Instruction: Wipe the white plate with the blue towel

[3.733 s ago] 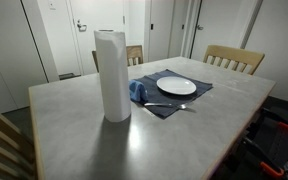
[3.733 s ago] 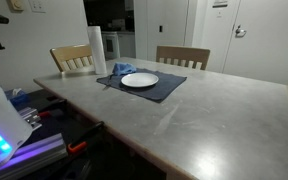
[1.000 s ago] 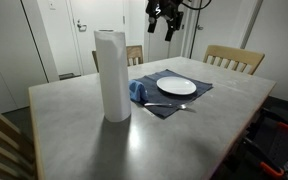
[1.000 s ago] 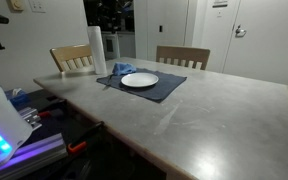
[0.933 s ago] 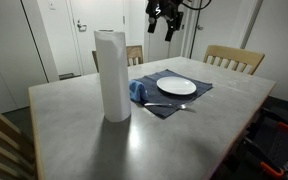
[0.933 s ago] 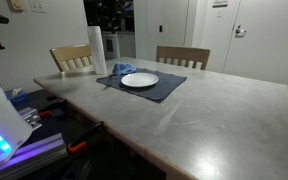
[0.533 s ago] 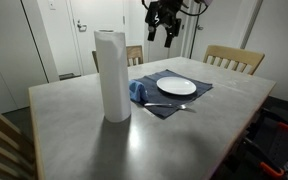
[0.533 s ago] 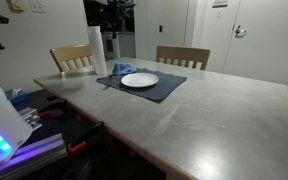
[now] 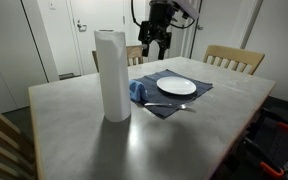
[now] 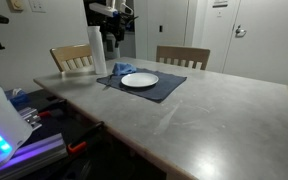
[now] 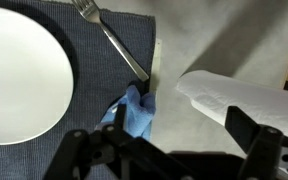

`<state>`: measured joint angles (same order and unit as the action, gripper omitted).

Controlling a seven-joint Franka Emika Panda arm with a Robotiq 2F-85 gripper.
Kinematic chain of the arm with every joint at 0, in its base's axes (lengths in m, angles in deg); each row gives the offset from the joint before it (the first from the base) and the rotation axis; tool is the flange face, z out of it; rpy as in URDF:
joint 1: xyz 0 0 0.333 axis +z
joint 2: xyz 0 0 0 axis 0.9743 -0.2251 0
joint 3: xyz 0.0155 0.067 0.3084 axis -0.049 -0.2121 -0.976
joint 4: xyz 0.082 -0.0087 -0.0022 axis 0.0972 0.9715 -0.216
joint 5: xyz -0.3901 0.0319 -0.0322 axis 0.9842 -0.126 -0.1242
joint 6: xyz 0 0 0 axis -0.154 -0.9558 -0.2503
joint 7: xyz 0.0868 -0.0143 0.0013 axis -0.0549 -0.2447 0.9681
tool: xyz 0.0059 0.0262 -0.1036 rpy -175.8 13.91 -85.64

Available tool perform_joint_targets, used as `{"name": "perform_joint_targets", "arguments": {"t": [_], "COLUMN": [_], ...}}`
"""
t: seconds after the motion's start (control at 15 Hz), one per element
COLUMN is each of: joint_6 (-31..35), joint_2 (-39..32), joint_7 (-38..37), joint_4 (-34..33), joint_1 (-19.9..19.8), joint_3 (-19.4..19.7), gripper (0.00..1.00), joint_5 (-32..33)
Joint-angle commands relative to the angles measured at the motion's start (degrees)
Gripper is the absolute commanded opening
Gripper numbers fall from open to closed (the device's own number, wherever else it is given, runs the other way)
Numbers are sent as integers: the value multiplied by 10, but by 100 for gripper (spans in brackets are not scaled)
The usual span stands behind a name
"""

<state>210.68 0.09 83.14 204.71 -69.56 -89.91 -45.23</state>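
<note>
A white plate lies on a dark blue placemat on the table; it also shows in an exterior view and in the wrist view. A crumpled blue towel sits at the placemat's edge next to the plate, seen too in an exterior view and in the wrist view. My gripper hangs open and empty well above the towel and the far side of the placemat; it also shows in an exterior view, and its fingers frame the wrist view.
A tall white paper towel roll stands on the grey table next to the towel. A fork lies on the placemat's near edge. Wooden chairs stand at the far side. Doors and walls lie behind.
My arm has come into view from above and descended toward the towel side of the placemat. The plate, towel, fork and roll have not moved.
</note>
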Motion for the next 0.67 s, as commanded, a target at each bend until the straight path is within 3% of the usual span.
{"name": "perform_joint_targets", "arguments": {"t": [0.0, 0.6], "joint_6": [-12, -24], "joint_2": [-75, -223], "joint_7": [-4, 5], "joint_4": [-70, -203], "joint_1": [-1, -3], "joint_3": [-4, -10], "gripper": [100, 100], "joint_5": [43, 69]}}
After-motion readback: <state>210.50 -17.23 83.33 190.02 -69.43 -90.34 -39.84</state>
